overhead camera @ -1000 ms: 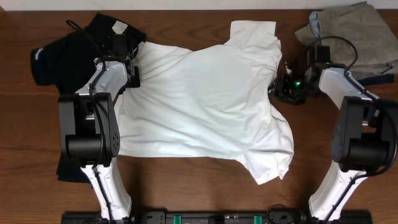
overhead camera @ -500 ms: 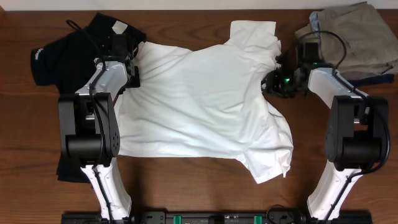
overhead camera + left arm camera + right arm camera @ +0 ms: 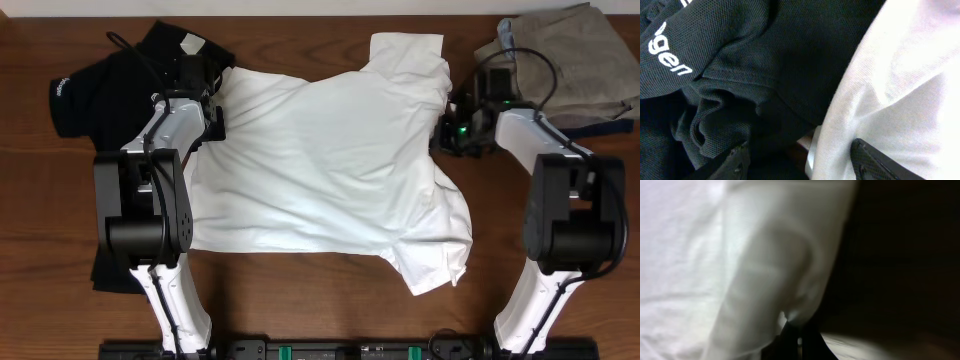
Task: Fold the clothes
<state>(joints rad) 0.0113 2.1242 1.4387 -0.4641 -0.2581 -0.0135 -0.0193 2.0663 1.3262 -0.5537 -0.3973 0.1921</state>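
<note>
The white T-shirt (image 3: 330, 160) lies spread flat across the middle of the table. The black shirt (image 3: 100, 90) is bunched at the upper left, its white logo (image 3: 670, 57) showing. My left gripper (image 3: 212, 100) stands open where the two garments meet; one fingertip (image 3: 737, 160) is over black cloth (image 3: 740, 75), the other over the white cloth (image 3: 910, 75). My right gripper (image 3: 447, 125) sits at the T-shirt's right edge below the sleeve. In the right wrist view this gripper (image 3: 799, 332) is shut on a fold of the white fabric (image 3: 740, 255).
A khaki-and-navy stack of garments (image 3: 565, 60) lies at the upper right, just behind my right arm. Bare wooden table (image 3: 300, 300) runs along the front, below the T-shirt's hem.
My right gripper moved left and slightly back to the T-shirt's right edge and closed on the fabric. The left arm has stayed still and open.
</note>
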